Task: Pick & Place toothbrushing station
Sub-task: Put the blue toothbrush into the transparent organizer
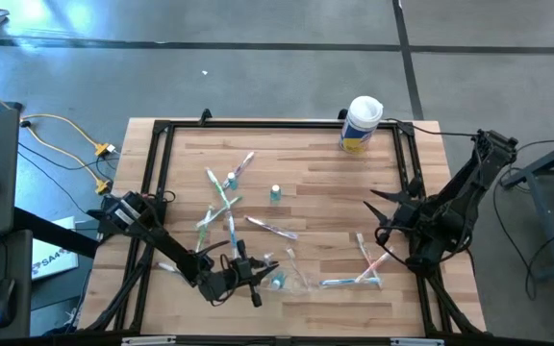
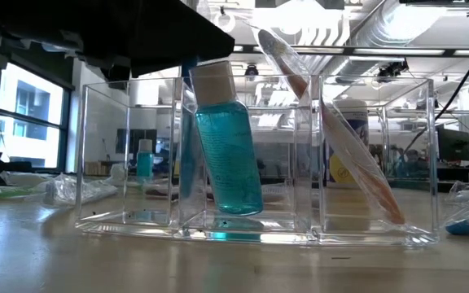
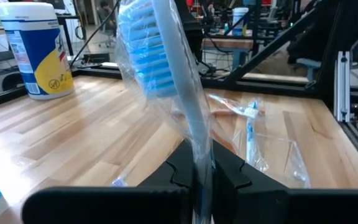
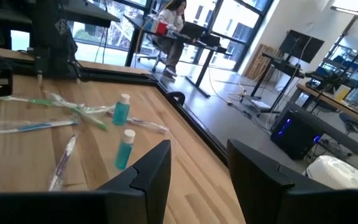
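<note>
Near the table's front edge, the left gripper [image 3: 202,177] is pinching a wrapped blue toothbrush [image 3: 160,68] tight between its fingers, the handle already down in a compartment of the clear holder [image 2: 255,159]; judging by this, the toothbrush next needs letting go. Further right, the right gripper [image 4: 194,165] is waiting, jaws parted and empty.

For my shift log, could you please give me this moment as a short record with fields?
left gripper: shut on a wrapped blue-bristled toothbrush, near the table's front edge
right gripper: open, empty, at the table's right side
clear holder: holds a leaning teal bottle and a wrapped brush
loose toothbrushes: scattered across the table
white canister: upright at the far edge
</note>
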### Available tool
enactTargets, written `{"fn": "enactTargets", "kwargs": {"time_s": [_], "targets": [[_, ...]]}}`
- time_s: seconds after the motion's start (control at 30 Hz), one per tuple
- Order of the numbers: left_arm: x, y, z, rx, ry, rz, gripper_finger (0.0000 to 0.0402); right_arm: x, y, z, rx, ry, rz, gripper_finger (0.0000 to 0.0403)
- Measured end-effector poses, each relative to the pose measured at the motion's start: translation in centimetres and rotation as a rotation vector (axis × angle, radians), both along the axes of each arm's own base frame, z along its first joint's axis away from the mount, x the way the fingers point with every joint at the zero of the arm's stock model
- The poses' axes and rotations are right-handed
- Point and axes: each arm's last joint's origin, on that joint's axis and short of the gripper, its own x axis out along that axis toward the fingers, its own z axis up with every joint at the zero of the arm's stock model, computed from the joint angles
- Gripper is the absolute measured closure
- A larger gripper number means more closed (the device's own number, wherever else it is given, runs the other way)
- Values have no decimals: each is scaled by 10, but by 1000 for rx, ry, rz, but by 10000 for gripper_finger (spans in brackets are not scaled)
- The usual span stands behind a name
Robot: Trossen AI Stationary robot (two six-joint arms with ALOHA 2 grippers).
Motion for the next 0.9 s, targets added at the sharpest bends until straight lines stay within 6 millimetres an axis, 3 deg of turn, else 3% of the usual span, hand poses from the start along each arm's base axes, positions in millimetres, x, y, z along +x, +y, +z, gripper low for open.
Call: {"fn": "enactTargets", "kwargs": {"time_s": [0.57, 0.9], "targets": [[0, 0, -4, 34, 39, -2, 375, 1, 2, -2, 73, 52, 25, 254], [0, 0, -4, 31, 37, -5, 277, 1, 2, -3, 100, 56, 27, 254]]}}
